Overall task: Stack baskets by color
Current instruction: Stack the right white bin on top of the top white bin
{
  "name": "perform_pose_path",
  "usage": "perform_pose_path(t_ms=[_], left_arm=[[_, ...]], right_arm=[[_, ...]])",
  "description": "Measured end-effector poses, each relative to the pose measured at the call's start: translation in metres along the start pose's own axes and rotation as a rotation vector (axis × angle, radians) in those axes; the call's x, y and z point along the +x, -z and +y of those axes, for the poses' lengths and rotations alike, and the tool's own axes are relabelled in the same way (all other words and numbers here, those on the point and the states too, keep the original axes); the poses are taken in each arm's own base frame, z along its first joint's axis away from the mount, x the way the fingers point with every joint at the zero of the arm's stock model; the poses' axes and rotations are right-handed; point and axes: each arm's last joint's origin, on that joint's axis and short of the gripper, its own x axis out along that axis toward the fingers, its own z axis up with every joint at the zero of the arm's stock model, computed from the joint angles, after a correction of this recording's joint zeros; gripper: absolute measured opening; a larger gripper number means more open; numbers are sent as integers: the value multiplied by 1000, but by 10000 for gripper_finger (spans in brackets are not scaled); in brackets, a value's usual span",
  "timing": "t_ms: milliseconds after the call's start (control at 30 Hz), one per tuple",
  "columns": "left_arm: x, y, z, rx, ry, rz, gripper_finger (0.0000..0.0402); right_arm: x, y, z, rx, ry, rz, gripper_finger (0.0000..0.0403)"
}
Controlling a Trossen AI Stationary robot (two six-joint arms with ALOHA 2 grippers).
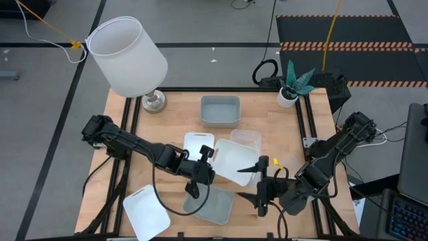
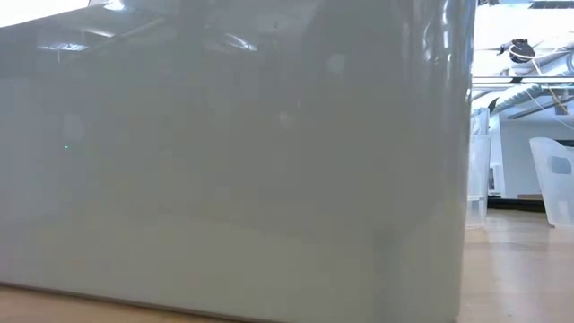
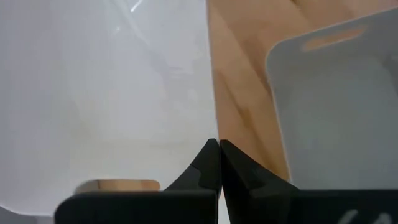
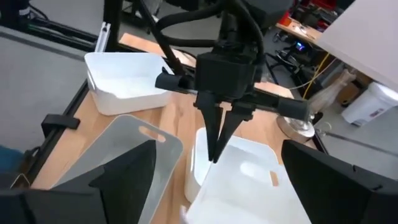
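Far left at the front corner there's a white basket (image 1: 146, 212) sitting on its own, and back behind it the lamp (image 1: 127, 57) leans over the table's (image 1: 170, 117) rear left corner. My left gripper (image 1: 200, 175) comes next, near the middle: its fingers (image 3: 208, 163) are pinched fully together, right at the rim of a tilted white basket (image 1: 231, 163), and the rim is caught between them. Under that one lies another white basket (image 1: 198, 144), and a grey-blue basket (image 1: 212, 204) sits just in front, near the front edge. At the back centre is a second grey-blue basket (image 1: 220, 111), close behind the pile. A clear basket (image 1: 247, 139) touches the pile's right side. Then my right gripper (image 1: 252, 183), fingers spread wide with nothing in them, pointing at the tilted basket. A potted plant (image 1: 293, 82) sits at the back right corner.
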Motion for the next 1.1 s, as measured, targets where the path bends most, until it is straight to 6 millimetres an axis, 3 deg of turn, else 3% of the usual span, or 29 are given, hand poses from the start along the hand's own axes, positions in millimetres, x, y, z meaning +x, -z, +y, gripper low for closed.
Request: perform_pose_path(t_ms=[467, 700, 900, 1100], left_arm=[[-4, 11, 12, -128, -61, 91, 2], [-30, 16, 25, -273, -87, 67, 2], [-55, 20, 32, -500, -115, 34, 2], [-65, 24, 30, -798, -119, 69, 2]], right_arm=[[-3, 9, 0, 9, 21, 70, 338], [-31, 2, -3, -62, 109, -12, 338], [-56, 5, -7, -119, 178, -27, 338], [-60, 16, -9, -153, 234, 14, 338]])
